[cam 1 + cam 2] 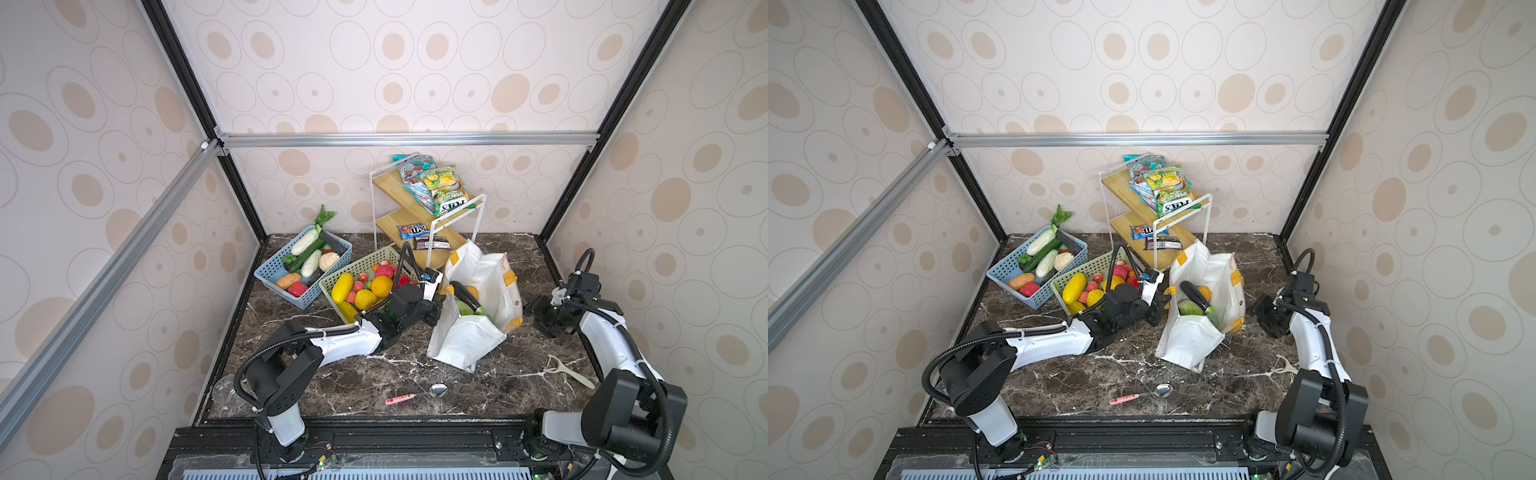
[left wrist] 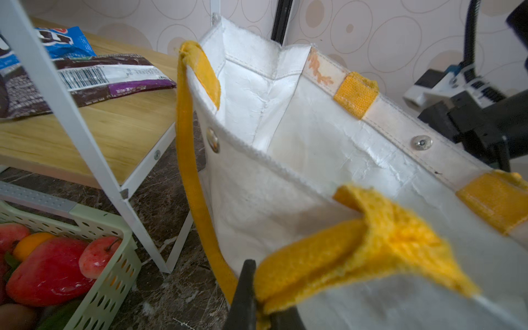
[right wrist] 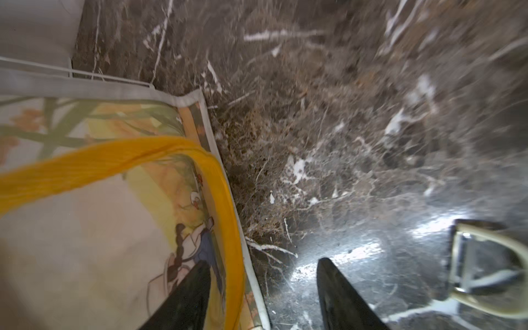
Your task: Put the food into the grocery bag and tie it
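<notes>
Grocery bag (image 1: 465,345) standing upright, right of centre on the marble table (image 1: 374,374). Its mouth opens upward, with the long axis running from the wire rack (image 1: 411,217) toward the near edge. An eggplant (image 1: 465,295) and a green cabbage (image 1: 462,308) lie inside. The green basket (image 1: 374,254) of fruit stands just left of the bag, with the blue basket (image 1: 309,297) beyond. A peeler (image 1: 569,370) and a spoon (image 1: 419,395) lie nearer the front. Left gripper (image 2: 263,305) is clamped tight on the yellow strap handle (image 2: 328,257). Right gripper (image 3: 263,261) is empty, jaws moderately apart, just beside the bag's right wall; contact cannot be told
</notes>
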Robot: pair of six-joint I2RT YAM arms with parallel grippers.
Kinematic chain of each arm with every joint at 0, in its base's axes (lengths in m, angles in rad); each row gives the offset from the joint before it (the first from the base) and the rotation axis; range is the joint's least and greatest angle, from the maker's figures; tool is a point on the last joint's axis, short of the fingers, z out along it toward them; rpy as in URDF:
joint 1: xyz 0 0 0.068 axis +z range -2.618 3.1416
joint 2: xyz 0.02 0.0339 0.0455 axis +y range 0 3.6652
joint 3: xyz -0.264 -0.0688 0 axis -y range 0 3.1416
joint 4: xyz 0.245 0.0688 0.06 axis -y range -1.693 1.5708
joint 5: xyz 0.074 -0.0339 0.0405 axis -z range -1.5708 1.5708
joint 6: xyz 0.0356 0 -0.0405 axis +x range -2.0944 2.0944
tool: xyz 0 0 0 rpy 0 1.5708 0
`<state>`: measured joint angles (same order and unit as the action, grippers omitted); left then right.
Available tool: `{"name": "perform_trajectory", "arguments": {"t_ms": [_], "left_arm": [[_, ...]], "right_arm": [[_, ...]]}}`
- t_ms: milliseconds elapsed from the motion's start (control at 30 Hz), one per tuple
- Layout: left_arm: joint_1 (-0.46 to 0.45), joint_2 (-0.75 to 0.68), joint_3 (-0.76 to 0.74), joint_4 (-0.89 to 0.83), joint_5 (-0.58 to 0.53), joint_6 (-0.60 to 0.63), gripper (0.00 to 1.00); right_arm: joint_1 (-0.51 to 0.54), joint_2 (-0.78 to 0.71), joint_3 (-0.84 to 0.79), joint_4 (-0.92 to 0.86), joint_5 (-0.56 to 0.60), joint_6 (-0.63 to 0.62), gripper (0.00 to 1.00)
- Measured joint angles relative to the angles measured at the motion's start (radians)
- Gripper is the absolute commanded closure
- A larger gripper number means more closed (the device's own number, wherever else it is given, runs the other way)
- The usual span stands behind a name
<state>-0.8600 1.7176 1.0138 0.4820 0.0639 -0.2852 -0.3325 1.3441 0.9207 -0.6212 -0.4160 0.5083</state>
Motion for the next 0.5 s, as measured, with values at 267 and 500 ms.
{"name": "perform_trajectory", "arguments": {"t_ms": [267,500], "left_arm": [[0.000,0.000,0.000,-0.002,-0.006,0.002,0.92],[0.000,0.000,0.003,-0.008,-0.006,0.002,0.92]], "right_arm": [[0.000,0.070,-0.127,0.282,-0.196,0.099,0.39],[0.014,0.150,-0.160,0.413,-0.278,0.131,0.44]]}}
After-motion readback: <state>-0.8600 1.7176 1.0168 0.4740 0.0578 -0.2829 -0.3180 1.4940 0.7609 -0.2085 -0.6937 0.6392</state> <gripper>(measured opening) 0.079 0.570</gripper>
